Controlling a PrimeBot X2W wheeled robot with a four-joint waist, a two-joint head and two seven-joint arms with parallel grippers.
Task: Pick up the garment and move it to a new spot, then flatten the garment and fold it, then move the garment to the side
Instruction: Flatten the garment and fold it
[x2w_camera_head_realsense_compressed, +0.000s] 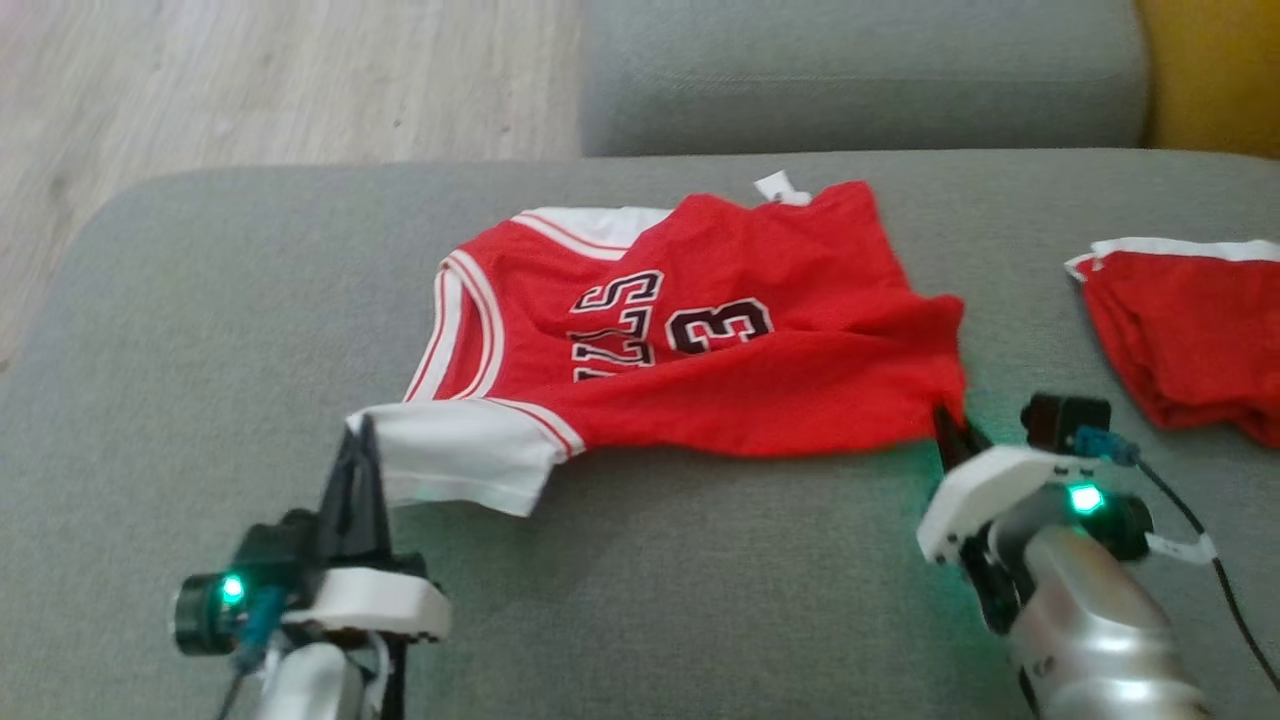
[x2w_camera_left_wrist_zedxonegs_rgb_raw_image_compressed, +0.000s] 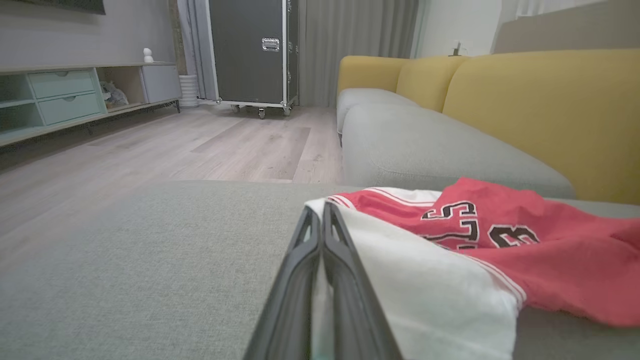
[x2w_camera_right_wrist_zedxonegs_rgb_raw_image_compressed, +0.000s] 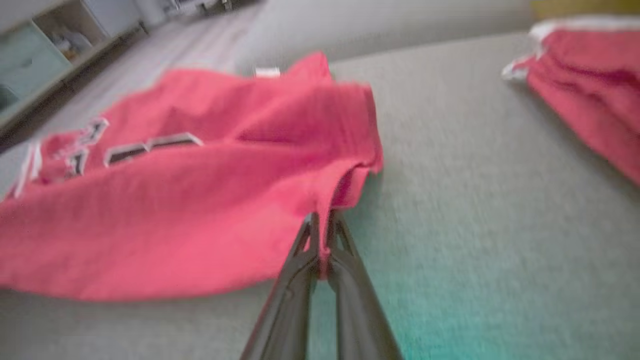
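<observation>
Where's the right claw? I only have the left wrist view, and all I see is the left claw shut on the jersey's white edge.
Observer: The right claw is shut on a red corner of the jersey, at the opposite end from the left claw.
Operator: Anything else on the cushion?
Observer: Yes, a second red garment with white trim lies to the right of the jersey, apart from it.
Operator: Far edge tidy?
Observer: A small white tag sticks out at the far edge, toward the right end.
</observation>
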